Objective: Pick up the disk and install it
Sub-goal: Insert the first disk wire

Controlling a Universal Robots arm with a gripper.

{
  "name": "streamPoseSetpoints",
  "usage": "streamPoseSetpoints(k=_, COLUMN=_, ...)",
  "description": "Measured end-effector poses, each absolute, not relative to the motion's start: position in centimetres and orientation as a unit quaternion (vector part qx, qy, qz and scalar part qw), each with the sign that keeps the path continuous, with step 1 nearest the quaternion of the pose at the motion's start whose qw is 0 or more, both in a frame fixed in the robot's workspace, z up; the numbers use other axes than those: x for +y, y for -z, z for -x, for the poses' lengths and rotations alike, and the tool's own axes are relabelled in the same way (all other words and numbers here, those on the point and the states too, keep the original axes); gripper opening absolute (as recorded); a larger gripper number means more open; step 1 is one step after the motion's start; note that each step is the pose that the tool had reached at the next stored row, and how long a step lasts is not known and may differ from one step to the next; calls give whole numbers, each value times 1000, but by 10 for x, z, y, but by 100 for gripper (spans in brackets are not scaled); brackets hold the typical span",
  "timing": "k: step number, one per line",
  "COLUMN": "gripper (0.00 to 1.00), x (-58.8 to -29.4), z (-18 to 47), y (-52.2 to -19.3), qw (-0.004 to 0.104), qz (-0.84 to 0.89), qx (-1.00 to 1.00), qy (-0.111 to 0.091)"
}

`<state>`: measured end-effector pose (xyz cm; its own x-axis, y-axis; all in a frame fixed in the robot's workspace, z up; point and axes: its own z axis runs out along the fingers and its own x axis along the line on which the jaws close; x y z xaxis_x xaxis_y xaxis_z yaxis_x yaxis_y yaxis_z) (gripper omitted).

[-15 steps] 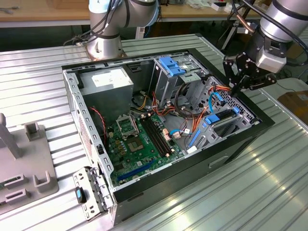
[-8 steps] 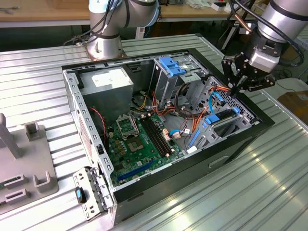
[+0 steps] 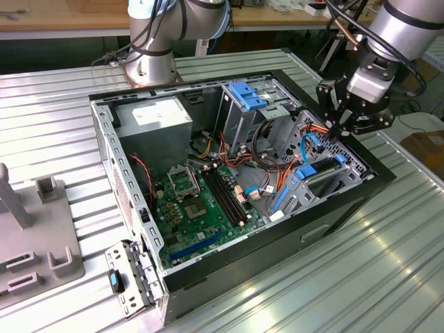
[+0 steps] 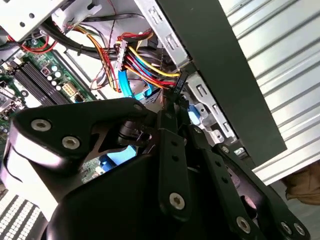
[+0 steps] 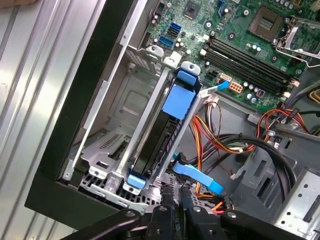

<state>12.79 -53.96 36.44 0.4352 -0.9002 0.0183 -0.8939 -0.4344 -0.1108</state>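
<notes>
Counting first: two arms, one gripper, one open computer case, one disk.

Reading the exterior view as a dial centred on the case:
- One power supply at 10 o'clock.
- One drive cage with a blue top at 12 o'clock.
- One motherboard toward 7 o'clock.
- One metal bay at 3 o'clock, against the case's black rim.
- Outside the case at 8 o'clock, one grey fixture on the ribbed metal table.

Disk standing on edge inside that bay, blue rail frame along its edge and a blue tab at each end, clear in the first wrist view. Seated between the bay's metal walls, not in the gripper.

Gripper hanging above the case rim at about 2 o'clock, pointed down into the case. Fingers drawn close together in both wrist views, most likely with something thin gripped between them.

In the exterior view, disk at roughly 7 o'clock from the fingertips, near but apart. In the first wrist view, the disk's nearer blue tab just beside the fingertips, with no contact visible. Beyond the fingertips, on the side away from the tab, a flat blue cable; next to it, one bundle of coloured wires.
</notes>
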Motion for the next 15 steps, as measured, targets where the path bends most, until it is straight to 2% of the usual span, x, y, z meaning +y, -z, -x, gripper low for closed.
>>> streamPoseSetpoints(k=15, gripper=16, x=-540, z=-118, y=-360, qw=35, qz=742, qx=668, qy=44)
